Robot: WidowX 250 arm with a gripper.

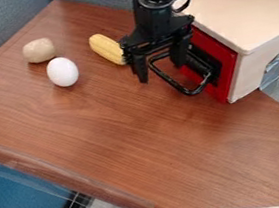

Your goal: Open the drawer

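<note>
So the black two-finger gripper [161,67] is hanging beside the pale boxy cabinet [248,10], jaws sitting apart, part of the black looped handle [191,91] showing between them; the red-framed drawer [229,67] is sitting in the cabinet's side. A white egg [63,72] is chilling on the brown wooden tabletop [142,141].

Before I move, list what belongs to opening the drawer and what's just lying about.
For the job:
- black two-finger hand
- black looped handle
- red-framed drawer front
- pale box

Lying about:
- yellow corn cob
- smooth white egg
- beige rounded object
</note>
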